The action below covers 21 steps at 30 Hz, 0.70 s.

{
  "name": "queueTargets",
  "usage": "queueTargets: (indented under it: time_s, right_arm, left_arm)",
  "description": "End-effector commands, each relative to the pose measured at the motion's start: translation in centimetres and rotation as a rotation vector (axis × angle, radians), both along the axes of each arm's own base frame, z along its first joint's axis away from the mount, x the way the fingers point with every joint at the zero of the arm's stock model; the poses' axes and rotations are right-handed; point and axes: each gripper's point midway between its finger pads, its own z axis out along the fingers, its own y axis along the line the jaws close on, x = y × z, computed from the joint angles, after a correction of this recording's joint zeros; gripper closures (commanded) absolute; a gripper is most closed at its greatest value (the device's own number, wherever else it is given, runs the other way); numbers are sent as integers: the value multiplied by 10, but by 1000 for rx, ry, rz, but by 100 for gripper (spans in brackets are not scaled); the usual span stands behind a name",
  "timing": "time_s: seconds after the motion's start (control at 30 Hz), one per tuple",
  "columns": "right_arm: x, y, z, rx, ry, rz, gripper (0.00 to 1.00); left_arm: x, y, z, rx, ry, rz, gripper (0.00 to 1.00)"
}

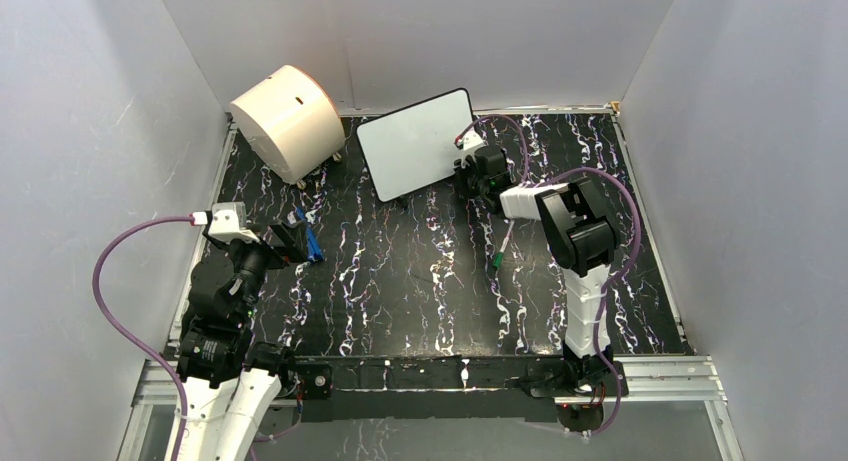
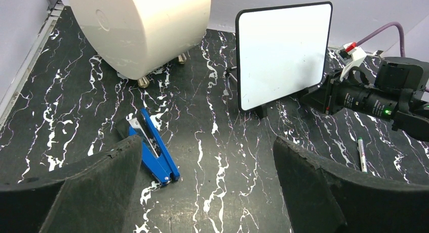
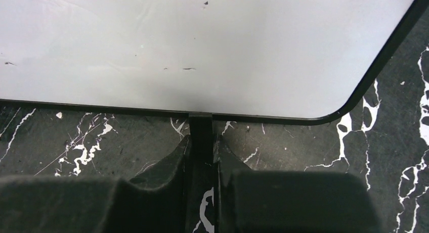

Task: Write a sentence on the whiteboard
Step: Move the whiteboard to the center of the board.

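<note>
Presently the whiteboard [image 1: 418, 146] stands at the far centre of the table [image 1: 400, 311], bare of lettering. Right gripper [image 3: 202, 147] pinches its foot [image 3: 201, 129], seemingly to steady it. Left gripper [image 2: 207, 147] hangs open, and the marker [image 1: 497, 253] lies ungrasped beside the right arm.

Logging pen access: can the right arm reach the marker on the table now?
Probably yes: the marker lies bare beside that arm, but the right gripper is clamped on the whiteboard foot and must release first.

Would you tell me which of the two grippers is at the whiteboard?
The right gripper: its fingers flank a foot of the whiteboard; the left gripper is open beside the blue stapler.
</note>
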Motion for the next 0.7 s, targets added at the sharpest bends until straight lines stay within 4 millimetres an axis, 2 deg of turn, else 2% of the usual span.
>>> queueTargets:
  time_s: [0.0, 0.13, 0.4, 0.67]
  right_arm:
    - [-2, 5, 13, 18, -52, 31, 86]
    - [-18, 2, 7, 15, -35, 55, 100]
    - [-67, 2, -4, -13, 8, 77, 100]
    - [-125, 1, -3, -26, 67, 108, 100]
  left_arm:
    - [2, -3, 2, 12, -11, -17, 2]
    - [2, -3, 2, 13, -10, -18, 2]
    - [1, -1, 3, 13, -18, -9, 2]
    - [1, -1, 2, 14, -14, -8, 2]
